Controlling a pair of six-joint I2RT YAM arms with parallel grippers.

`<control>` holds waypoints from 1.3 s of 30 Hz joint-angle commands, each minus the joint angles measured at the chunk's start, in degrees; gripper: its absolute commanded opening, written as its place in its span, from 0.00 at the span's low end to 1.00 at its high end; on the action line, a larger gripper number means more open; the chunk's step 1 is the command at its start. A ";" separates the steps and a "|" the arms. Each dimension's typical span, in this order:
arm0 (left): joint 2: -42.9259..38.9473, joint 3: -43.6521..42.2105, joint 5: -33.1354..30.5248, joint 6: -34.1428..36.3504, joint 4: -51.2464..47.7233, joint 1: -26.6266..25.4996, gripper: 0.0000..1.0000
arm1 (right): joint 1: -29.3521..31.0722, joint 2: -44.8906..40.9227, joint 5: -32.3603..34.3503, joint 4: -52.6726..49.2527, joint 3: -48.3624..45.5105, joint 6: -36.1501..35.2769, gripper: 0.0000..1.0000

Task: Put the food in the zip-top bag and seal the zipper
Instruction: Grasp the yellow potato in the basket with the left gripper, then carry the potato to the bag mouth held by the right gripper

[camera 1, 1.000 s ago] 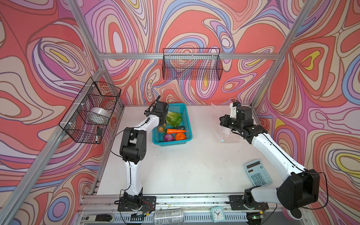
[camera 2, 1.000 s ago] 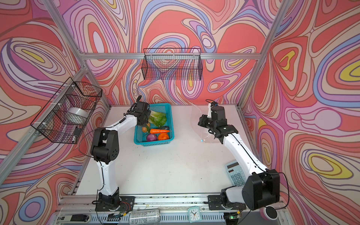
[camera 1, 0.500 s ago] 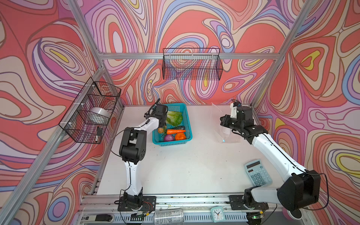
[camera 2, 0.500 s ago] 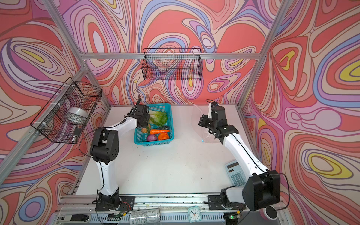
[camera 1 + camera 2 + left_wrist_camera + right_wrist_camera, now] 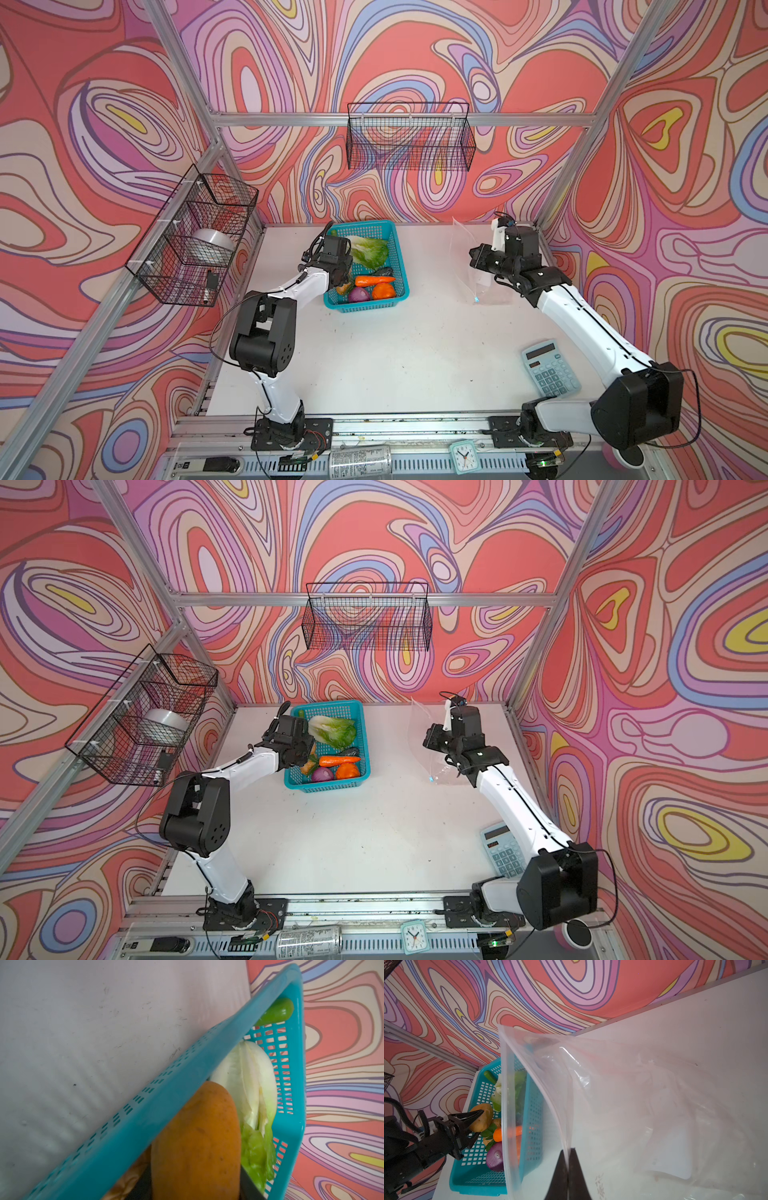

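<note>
Change: left fingers [image 5: 465,1116] have narrowed from wide to about half, now clamped round a smooth tan toy potato [image 5: 195,1142] low in the teal plastic mesh basket [image 5: 365,302], far left on the white desk [image 5: 395,353]; right fingers [image 5: 558,1178] stay pinched shut on the clear crinkly zip-top bag [image 5: 633,1095] at its mouth edge, held up far right. First food grabbed, nothing bagged yet.

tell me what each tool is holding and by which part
Left tool grips a tan potato across its width; right tool pinches the zip-top bag by one mouth edge.
</note>
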 commanded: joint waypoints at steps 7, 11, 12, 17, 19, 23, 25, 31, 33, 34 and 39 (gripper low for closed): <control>-9.48 -5.34 19.99 10.84 13.17 0.07 0.43 | 0.28 1.08 -1.70 2.07 -0.70 0.90 0.00; -12.00 -5.10 28.78 15.52 15.81 -1.95 0.42 | 0.23 2.31 -3.25 2.28 0.18 1.13 0.00; -12.77 -4.68 30.02 17.19 15.39 -2.90 0.42 | 0.23 2.59 -4.09 2.66 0.27 1.53 0.00; -15.43 -1.73 32.16 23.85 13.50 -9.09 0.42 | 0.23 3.99 -7.40 3.68 0.71 3.05 0.00; -15.58 -0.87 32.99 24.82 15.50 -11.54 0.41 | 0.24 4.18 -7.59 3.99 0.68 3.34 0.00; -13.22 1.74 34.58 24.18 20.32 -15.86 0.41 | 0.28 4.08 -8.02 4.23 0.89 3.76 0.00; -10.75 4.41 35.08 24.19 20.79 -17.77 0.41 | 0.28 3.86 -8.47 4.23 0.98 3.92 0.00; -1.42 12.10 37.49 19.11 27.19 -22.10 0.40 | 0.26 3.26 -8.65 4.10 0.50 4.32 0.00; 1.26 14.77 37.37 19.19 26.32 -23.25 0.38 | 0.23 2.83 -8.80 4.09 0.20 4.41 0.00; 2.46 16.29 36.85 20.24 24.11 -23.84 0.38 | 0.24 2.56 -8.59 4.14 0.02 4.50 0.00; 5.03 18.61 31.19 23.51 14.39 -25.35 0.38 | 0.23 0.92 -7.29 3.46 -0.16 4.07 0.00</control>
